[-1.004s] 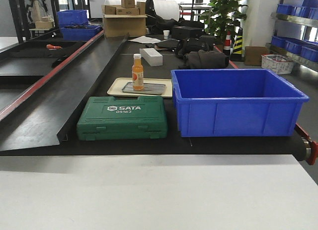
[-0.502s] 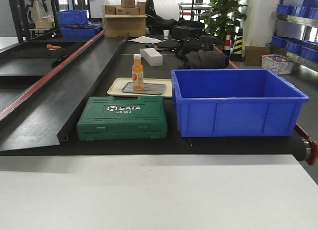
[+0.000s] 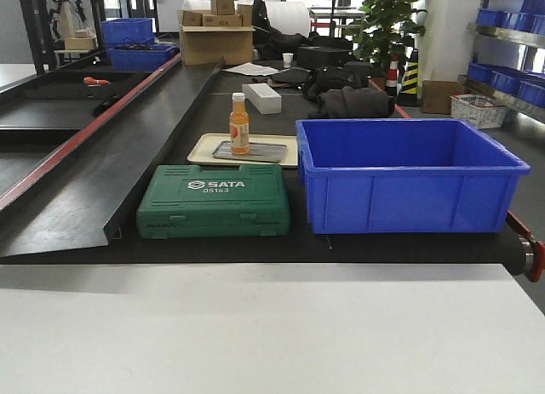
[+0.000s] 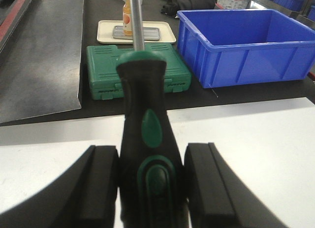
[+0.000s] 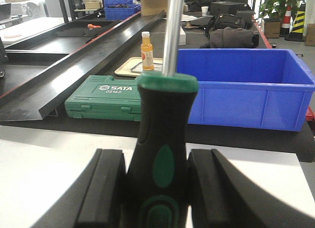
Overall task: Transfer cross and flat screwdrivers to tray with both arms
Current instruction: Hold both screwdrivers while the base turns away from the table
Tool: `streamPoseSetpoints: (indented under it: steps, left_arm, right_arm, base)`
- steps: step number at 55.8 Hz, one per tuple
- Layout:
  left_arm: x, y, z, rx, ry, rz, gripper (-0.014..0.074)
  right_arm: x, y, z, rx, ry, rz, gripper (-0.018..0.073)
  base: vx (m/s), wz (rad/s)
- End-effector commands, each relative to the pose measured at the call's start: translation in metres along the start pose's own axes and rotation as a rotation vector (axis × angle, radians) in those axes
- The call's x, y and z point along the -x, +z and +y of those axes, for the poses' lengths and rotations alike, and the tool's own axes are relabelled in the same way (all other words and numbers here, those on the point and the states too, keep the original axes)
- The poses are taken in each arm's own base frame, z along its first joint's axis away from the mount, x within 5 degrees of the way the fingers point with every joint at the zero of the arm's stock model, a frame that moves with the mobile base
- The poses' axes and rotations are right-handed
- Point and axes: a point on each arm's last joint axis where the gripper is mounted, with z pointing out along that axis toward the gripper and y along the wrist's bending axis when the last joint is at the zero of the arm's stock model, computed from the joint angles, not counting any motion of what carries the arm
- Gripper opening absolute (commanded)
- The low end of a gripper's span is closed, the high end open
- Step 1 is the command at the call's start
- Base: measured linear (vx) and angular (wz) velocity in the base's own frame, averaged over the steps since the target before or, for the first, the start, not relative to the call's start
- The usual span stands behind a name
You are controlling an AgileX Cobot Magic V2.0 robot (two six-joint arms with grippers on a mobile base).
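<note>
Left pincer [image 4: 151, 183] clenching one screwdriver [image 4: 147, 124] by black-green handle; right pincer [image 5: 156, 188] clenching other screwdriver [image 5: 165, 134] likewise, both hanging over white worktop [image 4: 256, 134]. Likely light, stiff; thin shafts slippery, so mid-handle hold suiting. Grey tray [image 3: 268, 149] lying well ahead.

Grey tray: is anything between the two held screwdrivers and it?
Yes. The green SATA tool case lies just in front of the grey tray, so the left screwdriver and right screwdriver would likely pass over it. An orange bottle stands on the tray's left part.

White tabletop [image 3: 255, 326], black conveyor [image 3: 409, 245] beyond — potted plant [image 3: 387, 19], shelving [image 3: 511, 37] behind
</note>
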Motion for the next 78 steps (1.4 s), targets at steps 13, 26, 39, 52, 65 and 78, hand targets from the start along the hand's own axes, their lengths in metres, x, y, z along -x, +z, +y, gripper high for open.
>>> streamPoseSetpoints:
  steps: [13,26,39,52,65,78]
  left_arm:
    - [0.0155,-0.0058,-0.0024,-0.015,-0.006,-0.119,-0.0006]
    - [0.0155,-0.0062,-0.0024,-0.015,-0.005,-0.120,-0.0006]
    - [0.0155,-0.0058,-0.0024,-0.015,-0.006,-0.119,-0.0006]
    - [0.0154,-0.0058,-0.0024,-0.015,-0.006,-0.118,-0.0006]
    - [0.0154,-0.0058,-0.0024,-0.015,-0.006,-0.118,-0.0006]
    - [0.0154,-0.0058,-0.0024,-0.015,-0.006,-0.118,-0.0006]
  right_arm:
    - [0.0154,-0.0025,0.0000,-0.005,0.005,-0.111,-0.0008]
    - [0.0154,-0.0025,0.0000,-0.005,0.005,-0.111,-0.0008]
    - [0.0154,-0.0025,0.0000,-0.005,0.005,-0.111,-0.0008]
    - [0.0153,-0.0025,0.0000,-0.005,0.005,-0.109,-0.0008]
    - [0.0152,-0.0024,0.0001,-0.005,0.005,-0.108,-0.0008]
    - [0.0152,-0.0024,0.0001,-0.005,0.005,-0.108,-0.0008]
  base:
    - [-0.13,0.06]
    - [-0.20,-0.10]
    - [-0.23,-0.38]
    - [-0.23,-0.42]
    - [-0.21,-0.41]
    - [-0.18,-0.44]
